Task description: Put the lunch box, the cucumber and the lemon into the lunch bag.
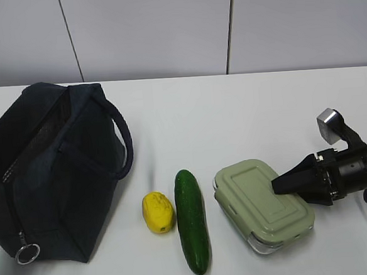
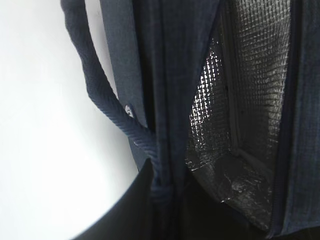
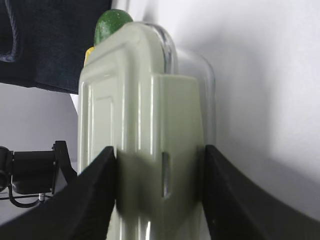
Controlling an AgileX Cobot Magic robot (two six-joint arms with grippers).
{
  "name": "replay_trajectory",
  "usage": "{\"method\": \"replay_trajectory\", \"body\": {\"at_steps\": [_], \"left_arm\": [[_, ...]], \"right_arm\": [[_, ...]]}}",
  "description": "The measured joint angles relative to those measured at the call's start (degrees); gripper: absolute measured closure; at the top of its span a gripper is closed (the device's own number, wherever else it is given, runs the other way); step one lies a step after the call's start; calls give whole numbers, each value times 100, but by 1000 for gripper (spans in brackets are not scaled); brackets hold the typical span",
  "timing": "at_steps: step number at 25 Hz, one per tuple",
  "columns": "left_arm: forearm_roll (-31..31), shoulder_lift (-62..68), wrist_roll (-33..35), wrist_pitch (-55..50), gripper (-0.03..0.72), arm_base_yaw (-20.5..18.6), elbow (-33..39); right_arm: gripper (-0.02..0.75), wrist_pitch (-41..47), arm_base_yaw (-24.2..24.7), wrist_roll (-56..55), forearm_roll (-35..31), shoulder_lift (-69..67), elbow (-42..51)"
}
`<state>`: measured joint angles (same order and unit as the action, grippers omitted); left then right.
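The navy lunch bag (image 1: 60,177) stands open at the left, its zipper ring (image 1: 28,253) hanging at the front. In the left wrist view my left gripper (image 2: 167,185) is shut on the bag's rim (image 2: 165,75) beside a loop handle (image 2: 100,95), and the silvery lining (image 2: 250,75) shows. The lemon (image 1: 158,211) and the cucumber (image 1: 192,220) lie side by side on the table. The lunch box (image 1: 260,201) with its sage-green lid lies right of them. My right gripper (image 1: 284,186) grips its right end; its fingers press lid and base (image 3: 160,165).
The white table (image 1: 245,120) runs back to a white panelled wall. The bag's other handle (image 1: 124,141) loops out toward the lemon. The right wrist view shows the cucumber tip (image 3: 112,22) and a bit of the lemon (image 3: 89,52) beyond the lunch box (image 3: 135,100).
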<state>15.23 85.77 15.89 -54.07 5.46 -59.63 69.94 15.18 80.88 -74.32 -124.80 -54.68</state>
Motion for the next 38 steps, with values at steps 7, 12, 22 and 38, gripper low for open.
{"method": "replay_trajectory", "body": {"at_steps": [7, 12, 22, 38], "left_arm": [[-107, 12, 12, -34, 677, 0, -272], [-145, 22, 12, -106, 677, 0, -421], [-205, 35, 12, -176, 678, 0, -427], [-268, 37, 12, -198, 678, 0, -427]], "right_arm": [[350, -185, -14, -170, -35, 181, 0], [352, -285, -14, -303, -67, 236, 0], [355, -407, -324, -398, -329, 236, 0], [355, -616, -349, -888, -558, 1160, -305]]}}
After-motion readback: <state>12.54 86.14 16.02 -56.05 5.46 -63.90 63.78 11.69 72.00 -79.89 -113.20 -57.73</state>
